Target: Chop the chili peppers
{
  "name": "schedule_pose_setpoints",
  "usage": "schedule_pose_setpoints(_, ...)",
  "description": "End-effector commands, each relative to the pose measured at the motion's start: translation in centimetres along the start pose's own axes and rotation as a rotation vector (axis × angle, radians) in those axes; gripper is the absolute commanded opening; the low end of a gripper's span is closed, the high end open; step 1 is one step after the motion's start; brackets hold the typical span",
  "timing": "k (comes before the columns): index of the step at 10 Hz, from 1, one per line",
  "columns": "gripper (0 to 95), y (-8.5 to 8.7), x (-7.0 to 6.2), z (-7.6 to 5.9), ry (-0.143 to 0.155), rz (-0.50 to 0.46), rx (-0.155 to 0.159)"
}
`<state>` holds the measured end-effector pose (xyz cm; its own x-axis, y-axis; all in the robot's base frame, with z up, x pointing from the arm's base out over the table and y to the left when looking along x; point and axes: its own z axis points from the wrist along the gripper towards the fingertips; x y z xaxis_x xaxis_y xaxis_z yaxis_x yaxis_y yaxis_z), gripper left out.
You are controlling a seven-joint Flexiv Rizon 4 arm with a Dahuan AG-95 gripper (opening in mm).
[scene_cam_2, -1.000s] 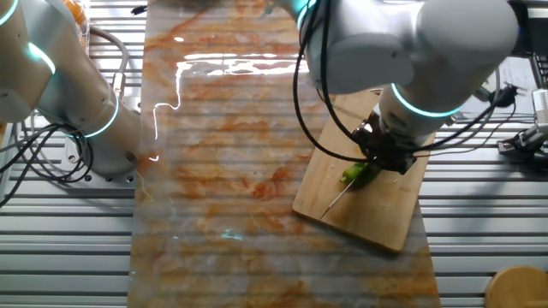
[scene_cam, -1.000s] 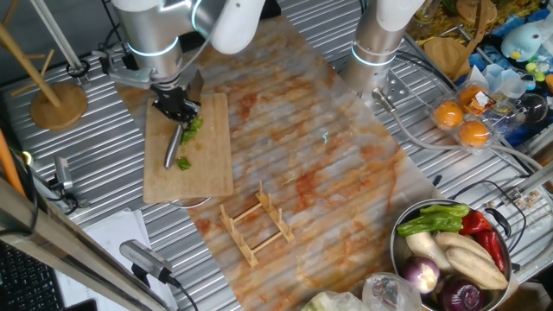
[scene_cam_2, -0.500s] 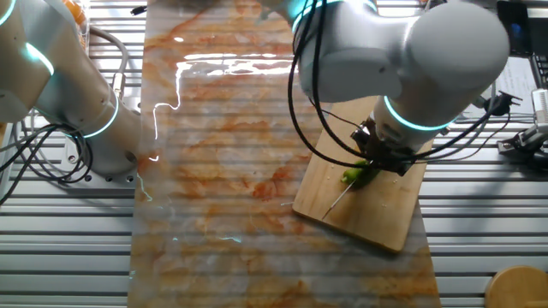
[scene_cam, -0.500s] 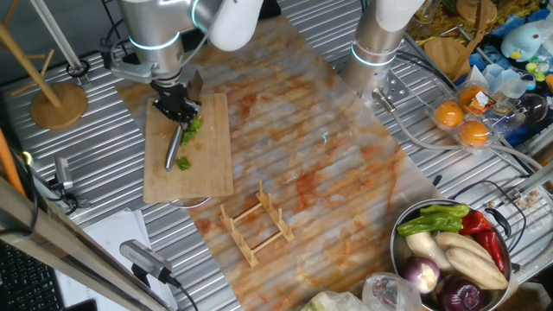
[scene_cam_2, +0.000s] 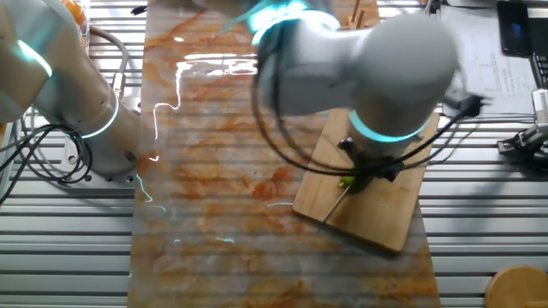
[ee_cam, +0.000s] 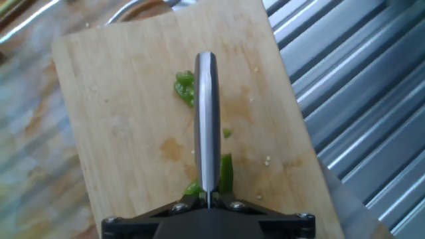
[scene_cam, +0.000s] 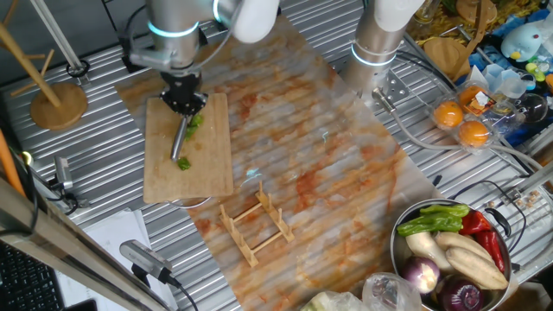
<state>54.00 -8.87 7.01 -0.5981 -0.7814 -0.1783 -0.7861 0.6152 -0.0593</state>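
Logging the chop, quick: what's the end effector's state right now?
End effector: closed on the knife, blade over the chili peppers on the cutting board.

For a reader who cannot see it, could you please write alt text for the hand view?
A knife handle, held by the end effector, extends over a wooden cutting board, with green chili pepper pieces lying on both sides of it. Ribbed metal table shows at the right.

Ribbed metal table [scene_cam: 95,78] w/ orange-stained sheet [scene_cam: 328,164]; on sheet: cutting board [scene_cam: 207,173], wood rack [scene_cam: 257,223].
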Motion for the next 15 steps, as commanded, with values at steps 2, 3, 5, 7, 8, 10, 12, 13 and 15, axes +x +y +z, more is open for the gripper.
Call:
schedule_pose_setpoints(2, 0.0, -0.2, 0.3, 2.2, -0.086, 0.015, -0.033)
schedule_pose_setpoints(3, 0.0, -0.3, 0.3, 2.1, -0.104, 0.013, -0.039)
schedule_pose_setpoints(5, 0.0, -0.7, -0.3, 2.2, -0.115, 0.005, -0.046)
schedule_pose_setpoints(7, 0.0, -0.8, -1.0, 2.9, -0.114, 0.012, -0.042)
schedule_pose_setpoints(8, 0.0, -0.9, -1.4, 3.1, -0.115, 0.012, -0.036)
schedule_pose_setpoints(10, 0.0, -1.0, -1.9, 2.4, -0.126, 0.015, -0.061)
schedule_pose_setpoints(12, 0.0, -1.0, -2.2, 2.4, -0.121, 0.019, -0.047)
schedule_pose_setpoints(13, 0.0, -1.0, -2.2, 2.1, -0.115, 0.017, -0.048)
schedule_pose_setpoints(15, 0.0, -1.0, -2.0, 1.4, -0.107, 0.027, -0.058)
